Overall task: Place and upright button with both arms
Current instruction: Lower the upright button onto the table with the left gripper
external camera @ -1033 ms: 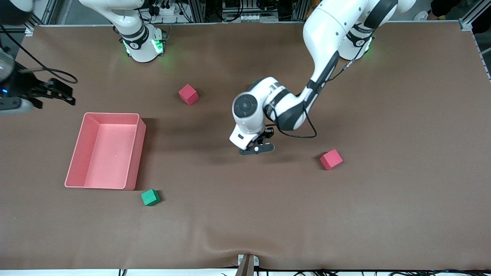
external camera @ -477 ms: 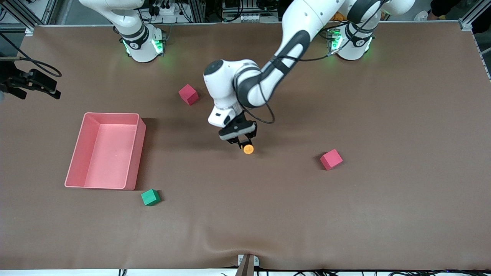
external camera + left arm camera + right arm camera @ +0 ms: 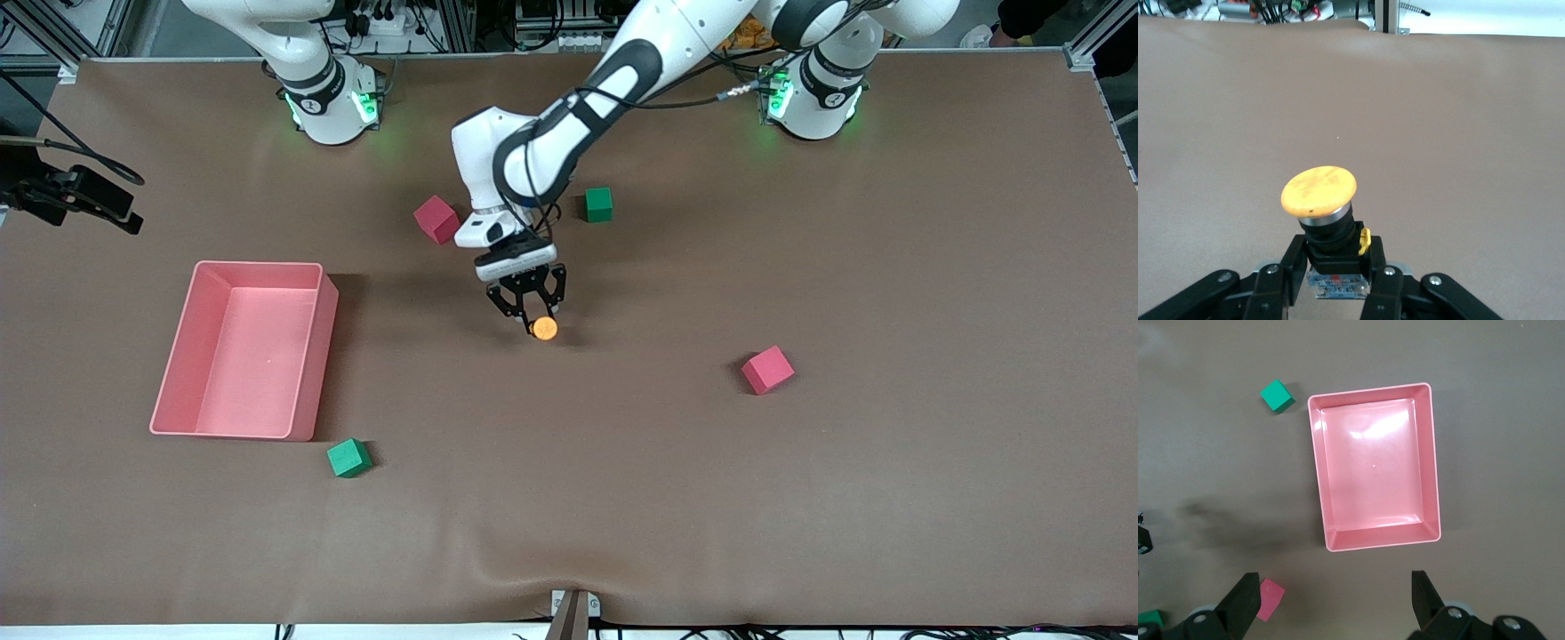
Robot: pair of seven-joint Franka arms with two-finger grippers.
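Your left gripper (image 3: 531, 317) clamps the button (image 3: 543, 328) over mid-table (orange cap tilted outward): carrying step. Next, set it cap-up; the right gripper (image 3: 1335, 603) waits wide above the pink bin (image 3: 1435, 468).

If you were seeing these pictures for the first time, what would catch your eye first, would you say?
First, the button with its orange cap, gripped in the left claw over the middle of the brown table. Next, the big pink bin toward the right arm's end, with a green cube just nearer the front camera. The right claw hangs open above that bin.
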